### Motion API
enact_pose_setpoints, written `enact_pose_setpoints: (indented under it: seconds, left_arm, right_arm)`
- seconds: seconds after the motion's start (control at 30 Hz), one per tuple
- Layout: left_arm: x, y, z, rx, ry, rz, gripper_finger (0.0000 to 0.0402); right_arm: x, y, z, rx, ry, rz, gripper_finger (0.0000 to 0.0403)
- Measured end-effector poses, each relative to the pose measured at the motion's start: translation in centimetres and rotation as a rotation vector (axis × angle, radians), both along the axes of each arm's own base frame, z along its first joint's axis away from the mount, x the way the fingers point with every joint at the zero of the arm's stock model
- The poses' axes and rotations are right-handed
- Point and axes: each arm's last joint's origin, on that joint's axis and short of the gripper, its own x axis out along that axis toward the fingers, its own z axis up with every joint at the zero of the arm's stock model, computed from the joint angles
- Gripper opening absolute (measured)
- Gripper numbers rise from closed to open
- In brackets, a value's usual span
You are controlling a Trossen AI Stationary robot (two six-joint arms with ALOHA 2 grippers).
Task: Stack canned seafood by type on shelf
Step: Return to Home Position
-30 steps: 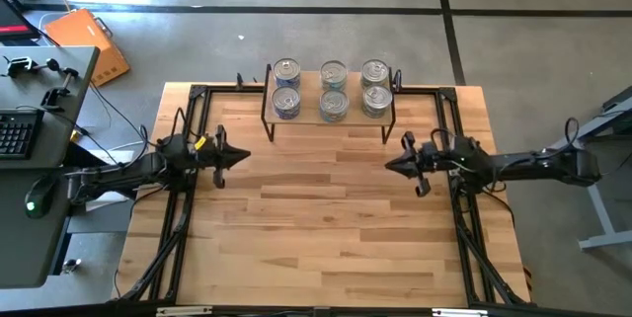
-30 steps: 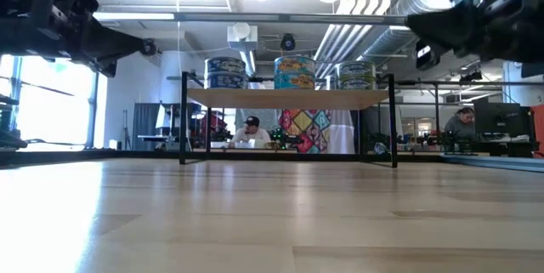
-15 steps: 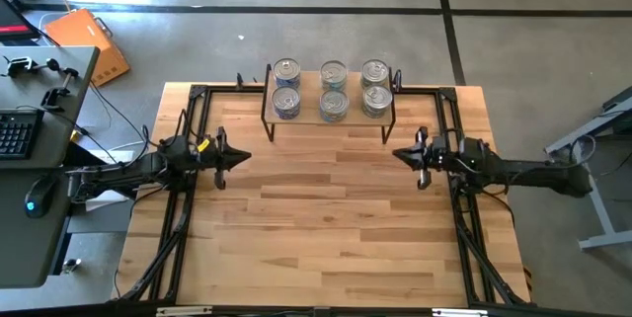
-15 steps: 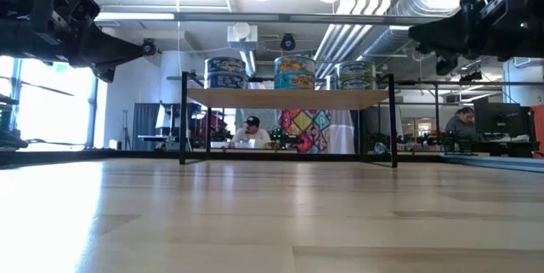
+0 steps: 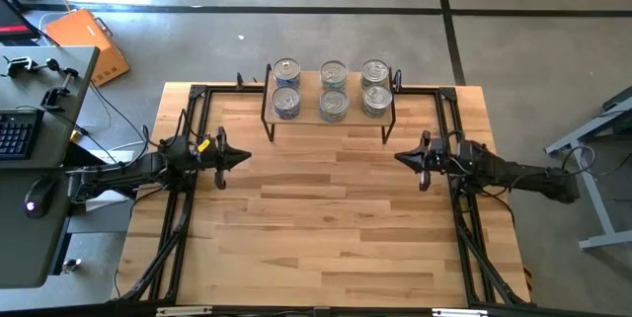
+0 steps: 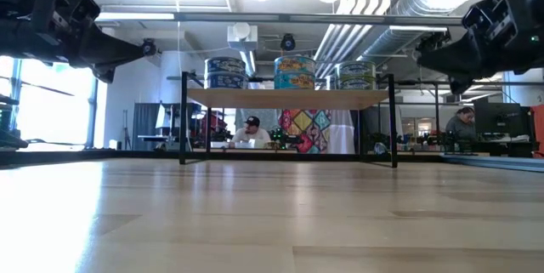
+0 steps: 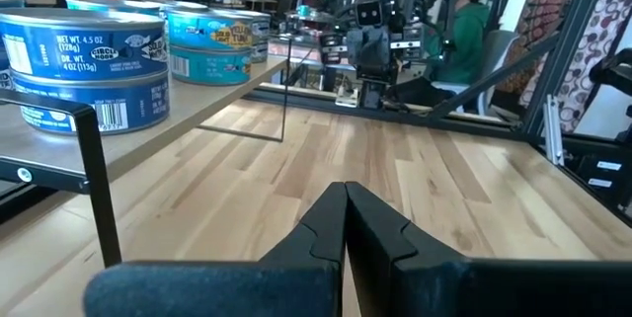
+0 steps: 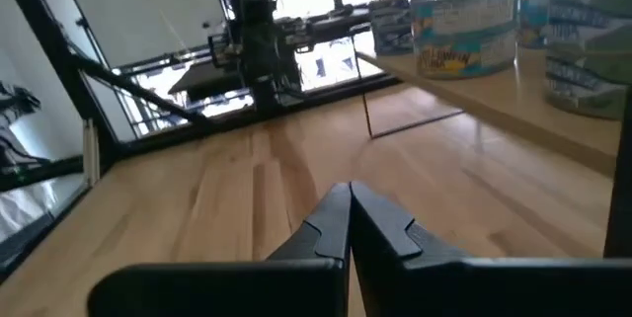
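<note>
Several tins of canned seafood (image 5: 334,90) stand in stacks on the shelf (image 5: 330,118), a small light-wood board on black legs at the table's far middle. The low view shows three stacks side by side: blue-labelled (image 6: 226,72), teal and yellow (image 6: 294,72), green-labelled (image 6: 356,75). My left gripper (image 5: 245,156) hovers shut above the table's left side, pointing level toward the middle, with nothing in it. My right gripper (image 5: 398,157) hovers shut above the right side, pointing level toward the middle, also holding nothing. Both stand nearer than the shelf.
Black metal frames (image 5: 188,198) run along the table's left and right sides under both arms. The wooden tabletop (image 5: 316,228) lies bare between and in front of the grippers. Beyond the table, people sit at desks (image 6: 252,128). A desk with a keyboard (image 5: 15,129) stands left of the table.
My right gripper has drawn back toward the table's right edge and sunk a little, levelling out as it went. The tins and the shelf have kept their places.
</note>
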Motion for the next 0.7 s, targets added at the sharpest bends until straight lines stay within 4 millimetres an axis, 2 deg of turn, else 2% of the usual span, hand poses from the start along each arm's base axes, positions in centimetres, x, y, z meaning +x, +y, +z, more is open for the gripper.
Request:
enact_pose_setpoints:
  seconds: [0.53,0.7]
  left_arm:
    - [0.0,0.01,0.01,0.006,-0.001,0.002,0.0]
    - [-0.05,-0.78,0.23,0.012,-0.028,-0.042,0.0]
  right_arm:
    - [0.19,-0.03,-0.28,0.007,0.035,0.001,0.0]
    - [0.01,0.44,0.08,0.0,-0.007,0.04,0.0]
